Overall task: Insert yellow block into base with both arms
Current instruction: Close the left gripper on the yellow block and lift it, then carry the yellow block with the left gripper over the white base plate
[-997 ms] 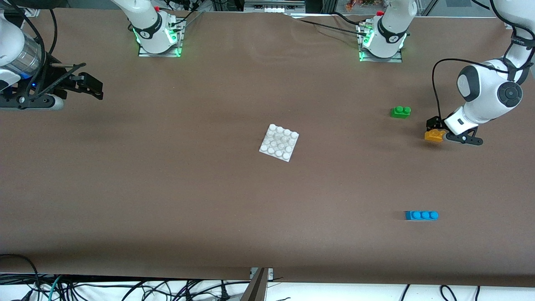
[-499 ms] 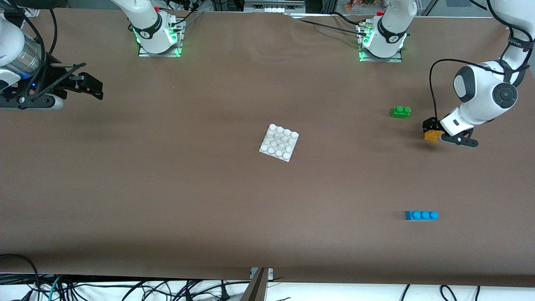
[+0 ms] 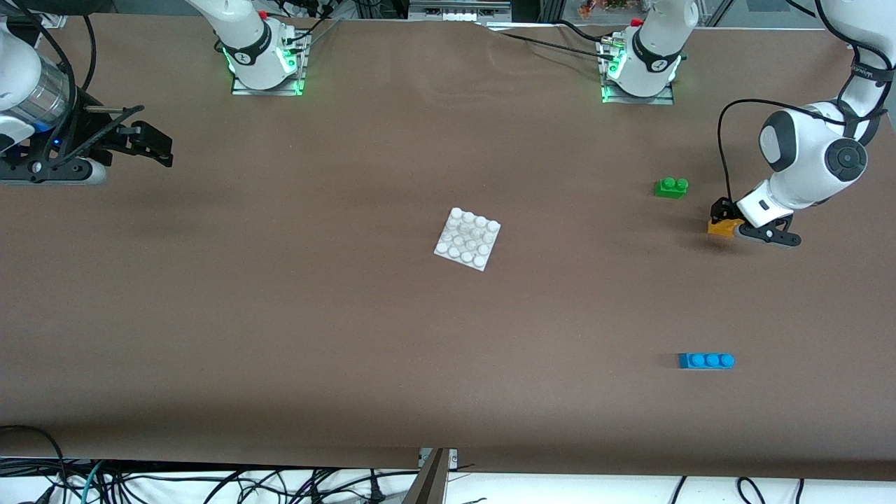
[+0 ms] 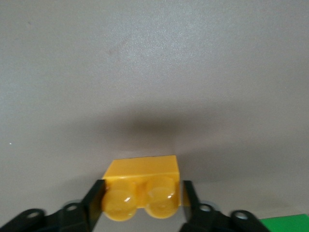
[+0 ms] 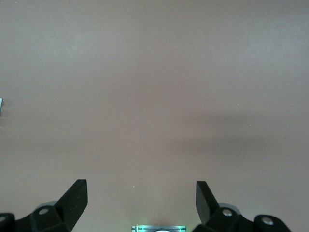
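Right pincer spread, waiting over the tabletop edge at the right arm's end; base at tabletop centre; left pincer pinching yellow block near the left arm's edge, beside green brick

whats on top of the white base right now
Nothing sits on the base: only its own round studs show, all uncovered. The yellow block lies toward the left arm's end of the table, clamped in the left claw. What is under the base is hidden.
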